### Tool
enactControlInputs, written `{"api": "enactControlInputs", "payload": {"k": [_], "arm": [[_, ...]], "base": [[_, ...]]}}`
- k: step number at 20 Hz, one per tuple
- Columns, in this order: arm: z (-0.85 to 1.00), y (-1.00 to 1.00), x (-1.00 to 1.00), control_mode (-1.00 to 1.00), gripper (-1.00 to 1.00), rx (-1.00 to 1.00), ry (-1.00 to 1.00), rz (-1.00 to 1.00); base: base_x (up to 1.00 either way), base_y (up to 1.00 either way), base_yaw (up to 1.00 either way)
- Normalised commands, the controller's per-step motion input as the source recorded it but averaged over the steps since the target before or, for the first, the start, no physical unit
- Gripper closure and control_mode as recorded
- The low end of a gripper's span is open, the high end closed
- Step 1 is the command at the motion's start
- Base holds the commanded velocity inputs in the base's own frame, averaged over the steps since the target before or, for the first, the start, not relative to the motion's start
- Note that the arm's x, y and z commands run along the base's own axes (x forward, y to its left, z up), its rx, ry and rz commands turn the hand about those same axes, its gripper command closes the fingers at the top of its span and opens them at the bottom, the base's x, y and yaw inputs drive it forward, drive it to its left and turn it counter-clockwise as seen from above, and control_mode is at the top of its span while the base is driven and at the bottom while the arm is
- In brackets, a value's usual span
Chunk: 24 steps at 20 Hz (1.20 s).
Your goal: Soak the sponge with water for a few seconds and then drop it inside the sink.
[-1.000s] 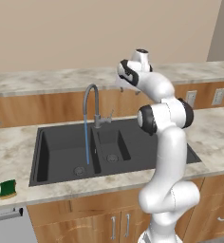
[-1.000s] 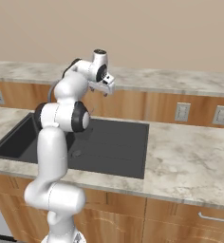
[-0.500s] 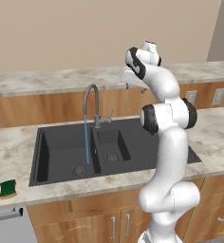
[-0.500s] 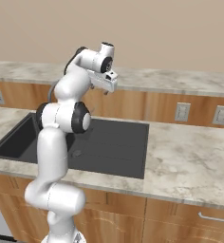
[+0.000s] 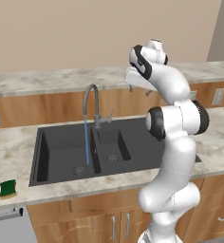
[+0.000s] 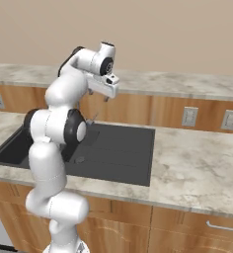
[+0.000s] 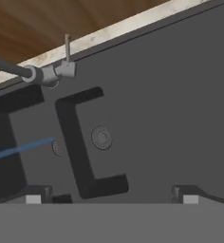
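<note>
Left on counter, sponge (image 5: 8, 188); fingers (image 5: 138, 89) well apart, spread, empty

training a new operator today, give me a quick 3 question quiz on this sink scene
1. True or false: the sponge lies on the counter left of the sink.
2. The water falls into: A) the big basin B) the small basin C) the drainboard.
3. The pincer is open and holds ____.

Key: 1 true; 2 A; 3 nothing.
</note>
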Motion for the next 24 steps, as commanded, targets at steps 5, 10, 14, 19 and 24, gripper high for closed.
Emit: {"api": "enactControlInputs", "payload": {"k": [5,10,14,19,24], "arm": [[-0.25,0.14,-0.69,-1.00,-1.00,-0.03,-0.24,0.00],[-0.54,0.12,-0.61,-1.00,-1.00,0.00,-0.45,0.00],[-0.11,0.14,-0.64,-1.00,-1.00,-0.01,-0.39,0.00],[0.44,0.34,-0.43,-1.00,-1.00,-0.12,0.06,0.00],[0.57,0.54,-0.21,-1.00,-1.00,-0.18,0.26,0.00]], "base": [[0.00,0.00,0.00],[0.00,0.00,0.00],[0.00,0.00,0.00],[0.00,0.00,0.00],[0.00,0.00,0.00]]}}
